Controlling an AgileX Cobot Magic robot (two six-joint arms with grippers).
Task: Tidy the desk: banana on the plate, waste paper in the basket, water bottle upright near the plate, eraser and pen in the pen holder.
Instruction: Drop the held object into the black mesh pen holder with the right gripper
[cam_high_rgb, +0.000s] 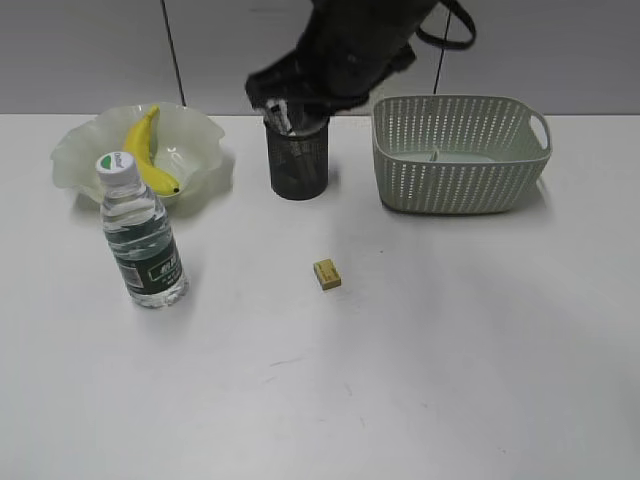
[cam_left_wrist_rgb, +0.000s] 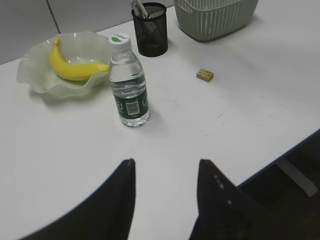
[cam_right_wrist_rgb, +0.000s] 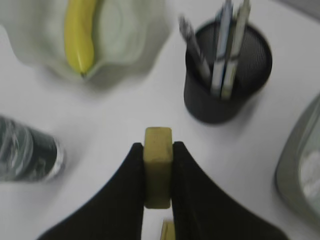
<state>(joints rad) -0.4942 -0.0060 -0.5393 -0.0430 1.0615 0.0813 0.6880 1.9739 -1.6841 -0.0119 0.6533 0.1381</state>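
Right wrist view has the right gripper (cam_right_wrist_rgb: 158, 145) clamped on a small yellow eraser (cam_right_wrist_rgb: 158, 172), with the black mesh pen holder (cam_right_wrist_rgb: 227, 80) and its pens just ahead. Weirdly, the exterior view shows a yellow block (cam_high_rgb: 327, 274) lying loose on the counter (cam_high_rgb: 450, 350), so I can't square the two. Left gripper (cam_left_wrist_rgb: 166, 167) hangs over the counter with jaws apart; banana (cam_high_rgb: 145, 150) in the plate (cam_high_rgb: 200, 135), bottle (cam_high_rgb: 142, 240) upright beside it, basket (cam_high_rgb: 460, 155) right of the pen holder.

Left tool (cam_left_wrist_rgb: 167, 167) spread and empty, right tool (cam_right_wrist_rgb: 158, 150) clamped on yellow block (cam_right_wrist_rgb: 158, 165)
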